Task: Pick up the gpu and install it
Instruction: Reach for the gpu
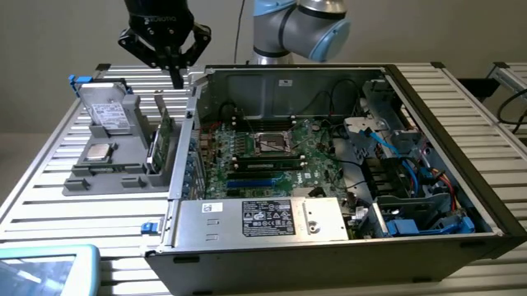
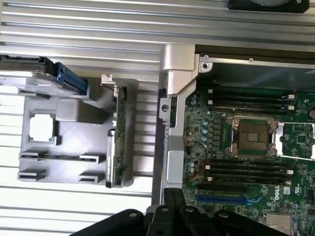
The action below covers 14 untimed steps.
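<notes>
Your jaws are pressed together and hold nothing. In the exterior view they hang above the far end of the grey rack point(image 1: 97, 180), close to the side wall of the computer case point(image 1: 329, 259), and touch nothing.

The graphics card point(image 1: 158, 145) stands on edge in that rack's slot nearest the case, so its top edge faces up towards you. The wrist view shows the card point(image 2: 118, 142) edge-on as a thin strip, with its metal bracket at one end. It is apart from the case wall, though the gap looks narrow. The silver hard drive point(image 1: 107, 114) leans in the rack on the side away from the case, well clear of the card. The rack itself sits on the slatted worktop point(image 1: 49, 209).

Treat the card as light and stiff, but fragile. The circuit-board face probably carries small soldered parts, and the row of contacts along the lower edge should not be scraped. The shroud face looks smooth, so a light pinch may slip.

Your best hold is likely across the two flat faces, near the middle of the top edge. Keep off the bracket end, where the card would tip in the grip.
</notes>
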Available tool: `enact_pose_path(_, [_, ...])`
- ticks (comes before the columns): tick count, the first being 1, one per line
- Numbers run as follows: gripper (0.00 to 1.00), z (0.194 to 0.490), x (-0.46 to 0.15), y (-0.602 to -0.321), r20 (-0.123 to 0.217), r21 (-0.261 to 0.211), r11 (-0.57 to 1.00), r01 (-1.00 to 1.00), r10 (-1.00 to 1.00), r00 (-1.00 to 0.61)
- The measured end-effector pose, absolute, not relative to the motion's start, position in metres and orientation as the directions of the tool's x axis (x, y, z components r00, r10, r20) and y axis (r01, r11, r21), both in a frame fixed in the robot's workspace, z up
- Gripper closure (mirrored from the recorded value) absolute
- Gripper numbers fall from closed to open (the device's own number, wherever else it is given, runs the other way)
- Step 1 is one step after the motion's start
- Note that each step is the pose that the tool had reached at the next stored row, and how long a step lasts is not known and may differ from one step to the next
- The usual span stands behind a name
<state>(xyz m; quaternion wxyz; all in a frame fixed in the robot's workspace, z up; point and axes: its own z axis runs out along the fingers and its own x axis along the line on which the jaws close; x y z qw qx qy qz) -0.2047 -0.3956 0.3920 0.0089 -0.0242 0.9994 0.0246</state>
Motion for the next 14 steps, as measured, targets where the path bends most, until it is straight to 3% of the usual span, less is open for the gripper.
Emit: enact_pose_path(14, [0.89,0.386,-0.255,-0.391,-0.019,0.049,0.998,-0.051,-0.050,-0.999])
